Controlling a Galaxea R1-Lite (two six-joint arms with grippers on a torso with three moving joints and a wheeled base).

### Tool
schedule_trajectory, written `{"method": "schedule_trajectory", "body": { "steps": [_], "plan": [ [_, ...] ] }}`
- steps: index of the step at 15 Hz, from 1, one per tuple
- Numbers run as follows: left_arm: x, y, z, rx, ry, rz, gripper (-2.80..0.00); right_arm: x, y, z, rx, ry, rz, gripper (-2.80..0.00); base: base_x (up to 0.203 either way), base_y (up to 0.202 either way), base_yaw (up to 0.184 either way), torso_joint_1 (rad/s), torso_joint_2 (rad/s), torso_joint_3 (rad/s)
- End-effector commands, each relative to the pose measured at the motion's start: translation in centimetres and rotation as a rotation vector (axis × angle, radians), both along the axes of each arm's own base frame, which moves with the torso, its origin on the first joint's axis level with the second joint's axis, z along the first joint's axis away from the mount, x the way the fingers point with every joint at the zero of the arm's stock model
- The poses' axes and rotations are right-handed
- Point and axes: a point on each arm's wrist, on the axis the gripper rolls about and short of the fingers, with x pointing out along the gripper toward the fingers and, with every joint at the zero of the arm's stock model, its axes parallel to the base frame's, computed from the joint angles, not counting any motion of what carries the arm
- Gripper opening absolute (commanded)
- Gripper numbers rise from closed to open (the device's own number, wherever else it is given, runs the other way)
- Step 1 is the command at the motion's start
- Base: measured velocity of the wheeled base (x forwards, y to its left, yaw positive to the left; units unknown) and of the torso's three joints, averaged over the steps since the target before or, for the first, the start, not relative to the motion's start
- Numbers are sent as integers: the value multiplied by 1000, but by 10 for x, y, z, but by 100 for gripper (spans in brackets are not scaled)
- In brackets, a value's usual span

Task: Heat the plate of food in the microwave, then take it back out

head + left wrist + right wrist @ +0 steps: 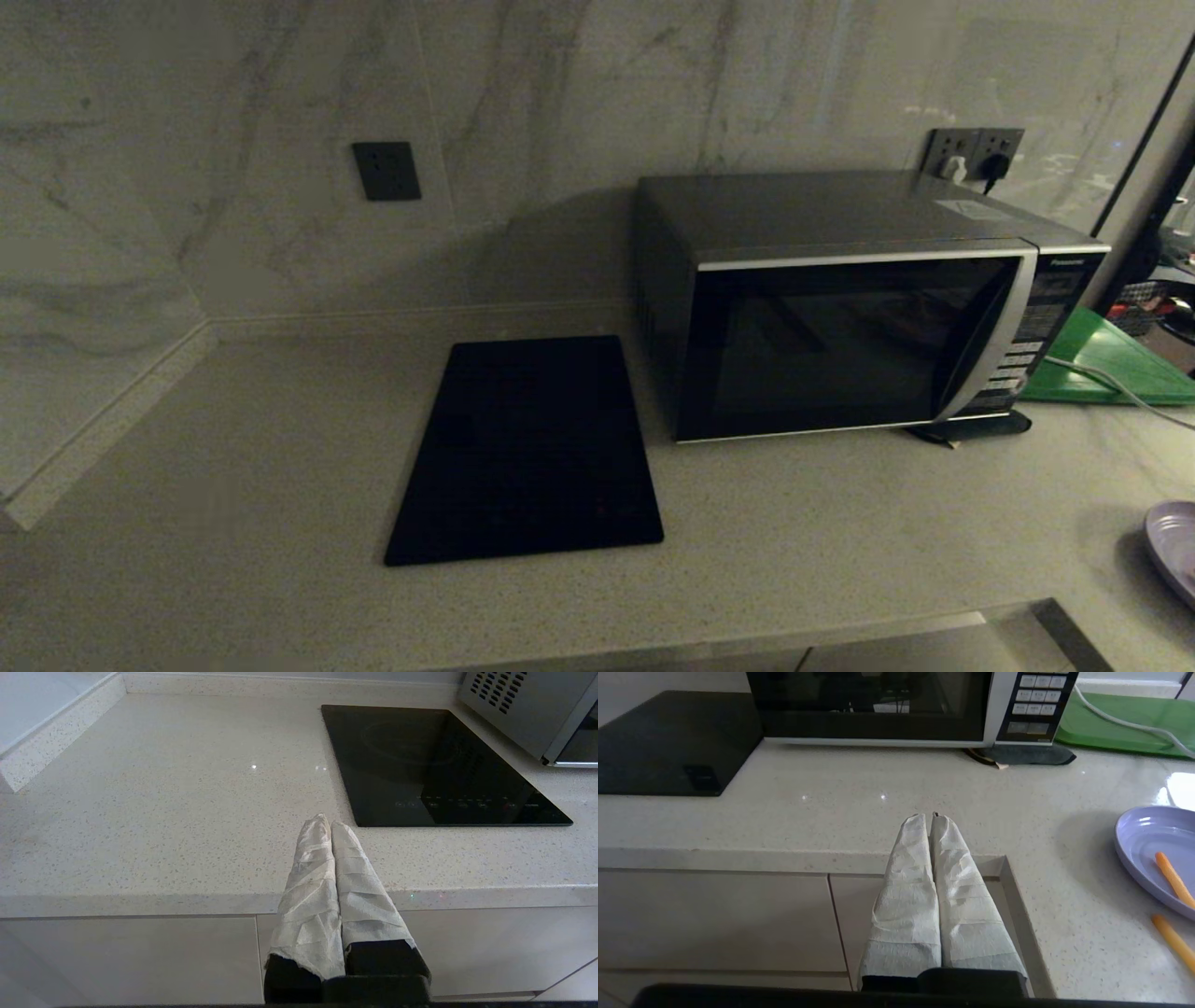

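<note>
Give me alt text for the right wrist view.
The right gripper, fingers shut and empty, hangs before the counter edge, pointing at the closed microwave. The plate lies off to one side holding an orange food stick, with another stick on the counter beside it.

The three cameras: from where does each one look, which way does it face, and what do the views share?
Head view: from the robot's head, forward and down at the counter, the shut microwave and the black panel; no arm shows.
Left wrist view: behind the left tool, shut, facing the black panel over the counter's front edge.
Right wrist view: behind the right tool, shut, facing the microwave, with the plate of food beside it.
Shared: microwave and black panel appear in all three; the plate only in the head and right wrist views.
</note>
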Motion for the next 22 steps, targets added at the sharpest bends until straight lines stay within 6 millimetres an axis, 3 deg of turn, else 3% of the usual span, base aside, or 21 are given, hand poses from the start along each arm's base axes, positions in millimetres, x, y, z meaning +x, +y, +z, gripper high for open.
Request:
{"method": "schedule_trajectory", "body": {
  "steps": [1,5,7,22],
  "plan": [
    [0,0,0,0,1,1,-280,0,0,-1,0,5,3,-280,0,0,0,0,0,0],
    [0,0,0,0,1,1,-280,4,-1,-12,4,47,-55,-280,0,0,0,0,0,0],
    [0,0,0,0,1,1,-280,3,-2,-11,78,45,-69,-280,0,0,0,0,0,0],
    [0,0,0,0,1,1,-280,3,-2,-11,81,42,-70,-280,0,0,0,0,0,0]
  ]
}}
